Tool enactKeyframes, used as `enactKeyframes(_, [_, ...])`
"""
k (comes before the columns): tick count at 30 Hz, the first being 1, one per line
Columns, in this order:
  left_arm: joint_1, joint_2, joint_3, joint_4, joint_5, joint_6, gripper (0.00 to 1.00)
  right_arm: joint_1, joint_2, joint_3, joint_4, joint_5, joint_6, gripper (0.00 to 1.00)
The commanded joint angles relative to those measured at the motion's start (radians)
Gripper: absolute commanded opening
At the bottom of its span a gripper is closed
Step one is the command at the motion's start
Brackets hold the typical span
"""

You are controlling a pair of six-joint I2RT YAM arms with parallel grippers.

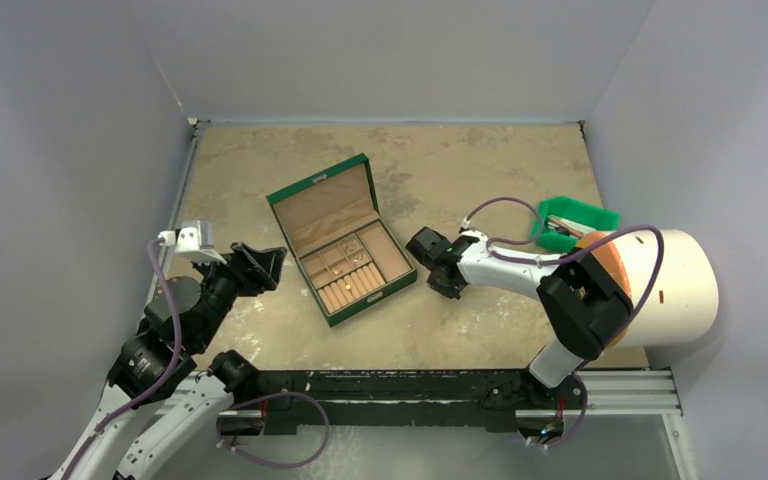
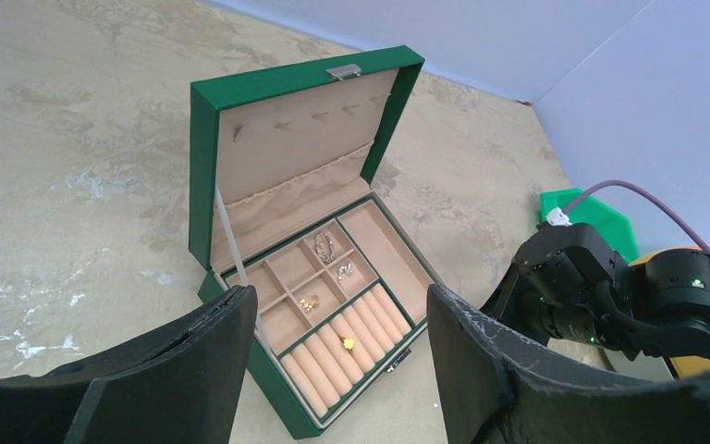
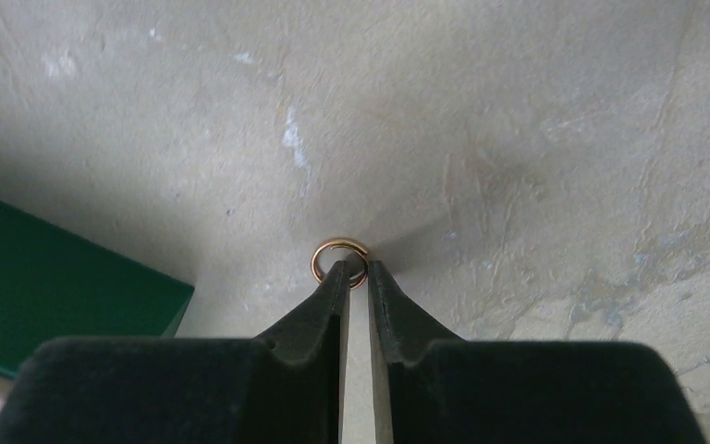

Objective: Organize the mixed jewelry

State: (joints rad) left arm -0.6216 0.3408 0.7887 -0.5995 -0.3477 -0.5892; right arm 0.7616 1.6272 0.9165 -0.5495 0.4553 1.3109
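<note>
A small gold-coloured ring (image 3: pixel 337 243) lies flat on the mottled tan table (image 1: pixel 480 170), just off the right front corner of the open green jewellery box (image 1: pixel 322 200). The right gripper (image 3: pixel 355 268) points down at it at a slant. Its black fingers are drawn almost together with only a thin slit between them, and their tips rest at the ring's near rim. From this angle it is unclear whether the rim is actually pinched. The right arm rises from its base at the near edge, bends at a raised elbow, and slopes left and down to the tabletop. Inside the box, two silver pieces (image 2: pixel 325 245) sit in the small square compartments, and a gold stud (image 2: pixel 347 343) sits on the ring rolls. The left arm is held raised at the table's left side, its wrist aimed at the box. The left gripper (image 2: pixel 339 291) is spread wide and holds nothing. A green bin (image 1: pixel 580 215) stands behind the right arm.
</note>
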Motion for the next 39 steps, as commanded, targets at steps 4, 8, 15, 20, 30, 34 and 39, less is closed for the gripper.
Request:
enactKeyframes(4, [0.010,0.003,0.001,0.047,0.014,0.019,0.67,0.112,0.053,0.040,-0.079,0.037,-0.071,0.15])
enactKeyframes(8, [0.010,-0.001,0.001,0.047,0.015,0.019,0.67,0.160,0.065,0.022,-0.055,0.028,-0.154,0.16])
enactKeyframes(15, [0.010,-0.011,0.001,0.047,0.016,0.019,0.67,0.238,-0.032,-0.133,0.129,-0.076,-0.345,0.21])
enactKeyframes(20, [0.010,-0.012,-0.001,0.049,0.016,0.017,0.67,0.266,-0.105,-0.211,0.181,-0.149,-0.407,0.20])
enactKeyframes(30, [0.010,-0.007,-0.002,0.047,0.015,0.014,0.67,0.292,-0.136,-0.188,-0.045,-0.025,-0.254,0.13])
enactKeyframes(34, [0.010,-0.004,0.000,0.046,0.013,0.015,0.67,0.292,-0.114,-0.163,-0.075,0.012,-0.225,0.11])
enactKeyframes(39, [0.011,-0.002,-0.002,0.046,0.010,0.012,0.67,0.291,-0.058,-0.131,-0.058,0.017,-0.230,0.12])
